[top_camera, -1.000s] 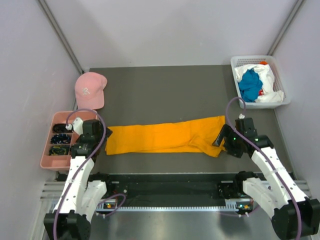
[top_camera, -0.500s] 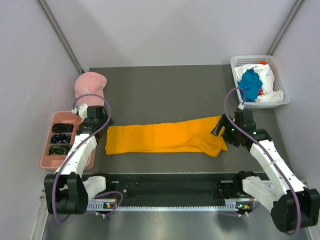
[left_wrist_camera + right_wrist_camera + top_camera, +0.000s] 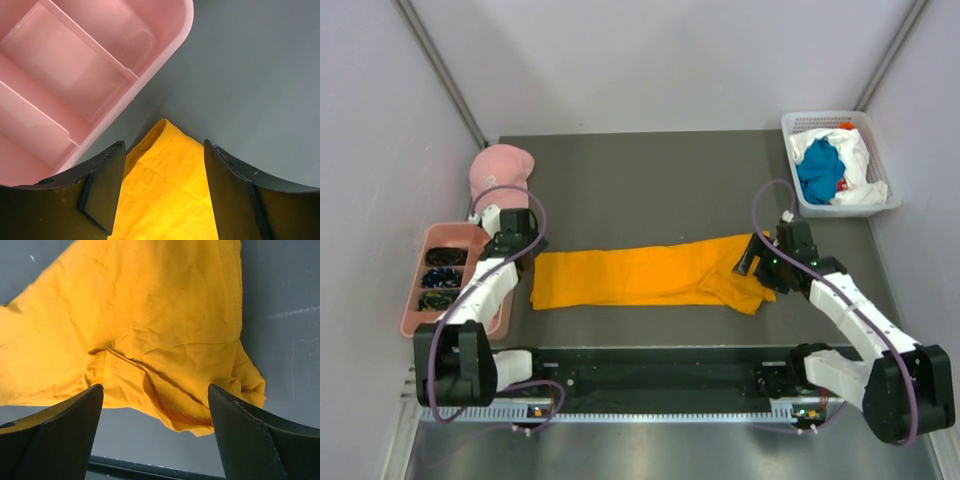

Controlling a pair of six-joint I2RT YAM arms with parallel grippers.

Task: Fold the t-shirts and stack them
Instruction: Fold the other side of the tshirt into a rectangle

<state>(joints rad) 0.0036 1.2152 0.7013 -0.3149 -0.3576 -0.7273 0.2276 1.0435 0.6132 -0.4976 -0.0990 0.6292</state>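
Note:
The orange-yellow t-shirt [image 3: 650, 275] lies folded into a long strip across the middle of the table. Its right end is bunched and creased [image 3: 150, 330]. My left gripper [image 3: 527, 258] sits at the strip's far-left corner. In the left wrist view, the open left gripper [image 3: 164, 145] has its jaws either side of that corner [image 3: 167, 165]. My right gripper [image 3: 757, 268] hovers over the rumpled right end. In the right wrist view, the right gripper [image 3: 155, 387] is wide open, with cloth and bare table between the fingers. A teal t-shirt [image 3: 820, 170] and a white one [image 3: 860, 185] lie crumpled in the basket.
The white basket [image 3: 790, 125] stands at the back right corner. A pink cap [image 3: 500, 170] lies at the back left. The pink divided tray [image 3: 415, 300] sits close beside my left gripper; its rim [image 3: 165, 45] is just past the shirt corner.
My left arm has moved slightly toward the back, to the shirt's far-left corner, and its jaws have narrowed a little. My right gripper has moved left over the shirt's right end.

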